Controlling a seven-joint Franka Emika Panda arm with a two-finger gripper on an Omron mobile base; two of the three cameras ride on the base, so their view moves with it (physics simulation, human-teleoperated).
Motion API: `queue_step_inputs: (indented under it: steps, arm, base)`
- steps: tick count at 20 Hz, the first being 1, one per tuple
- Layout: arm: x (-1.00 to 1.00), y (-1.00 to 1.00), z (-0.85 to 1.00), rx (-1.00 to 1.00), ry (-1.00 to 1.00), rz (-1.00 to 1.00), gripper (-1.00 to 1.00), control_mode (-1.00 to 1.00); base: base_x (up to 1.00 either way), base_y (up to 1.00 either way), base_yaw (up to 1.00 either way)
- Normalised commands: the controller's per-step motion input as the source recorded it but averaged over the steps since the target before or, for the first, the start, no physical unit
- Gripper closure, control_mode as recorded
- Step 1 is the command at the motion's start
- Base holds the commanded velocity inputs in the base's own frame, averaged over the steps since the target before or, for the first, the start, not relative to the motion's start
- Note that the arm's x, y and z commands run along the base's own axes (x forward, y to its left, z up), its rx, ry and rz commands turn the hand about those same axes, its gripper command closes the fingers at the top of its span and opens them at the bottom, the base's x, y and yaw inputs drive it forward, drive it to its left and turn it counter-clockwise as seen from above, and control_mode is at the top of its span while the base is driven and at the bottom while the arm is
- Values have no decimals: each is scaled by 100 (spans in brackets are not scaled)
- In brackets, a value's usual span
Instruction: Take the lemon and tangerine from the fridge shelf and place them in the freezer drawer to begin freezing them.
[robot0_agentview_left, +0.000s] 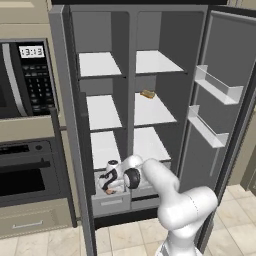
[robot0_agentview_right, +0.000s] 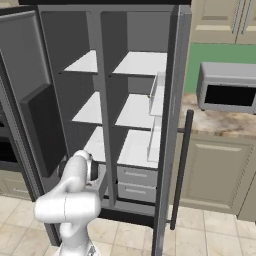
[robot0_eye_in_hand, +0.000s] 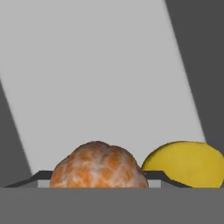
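Observation:
In the hand view the tangerine (robot0_eye_in_hand: 98, 164) sits between my two dark finger tips, and my gripper (robot0_eye_in_hand: 99, 181) is shut on it. The yellow lemon (robot0_eye_in_hand: 186, 162) lies just to its right on the grey floor of the freezer drawer (robot0_eye_in_hand: 109, 87). From the left base view, my gripper (robot0_agentview_left: 112, 184) reaches down into the pulled-out freezer drawer (robot0_agentview_left: 112, 202) at the fridge's lower left, with a bit of orange showing under the hand. In the right base view the arm (robot0_agentview_right: 75, 177) bends low towards that drawer and hides the hand.
A tan-brown elongated food item (robot0_agentview_left: 147, 94) lies on the middle right shelf. The fridge doors stand open on both sides, the right one with door bins (robot0_agentview_left: 217, 85). Two shallower grey drawers (robot0_agentview_right: 136, 176) are stacked at the lower right. An oven (robot0_agentview_left: 25, 175) stands left.

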Motion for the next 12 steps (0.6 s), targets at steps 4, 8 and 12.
queue_step_inputs:
  steps: [4, 8, 12]
  arm:
    - [-3, 0, -52, 0, 4, 0, 100, -100]
    - [-39, 0, -67, -2, 3, 0, -100, -100]
    - [-37, 0, -41, 0, 0, 0, -100, -100]
  base:
    - [0, 0, 0]
    - [0, 0, 0]
    - [0, 0, 0]
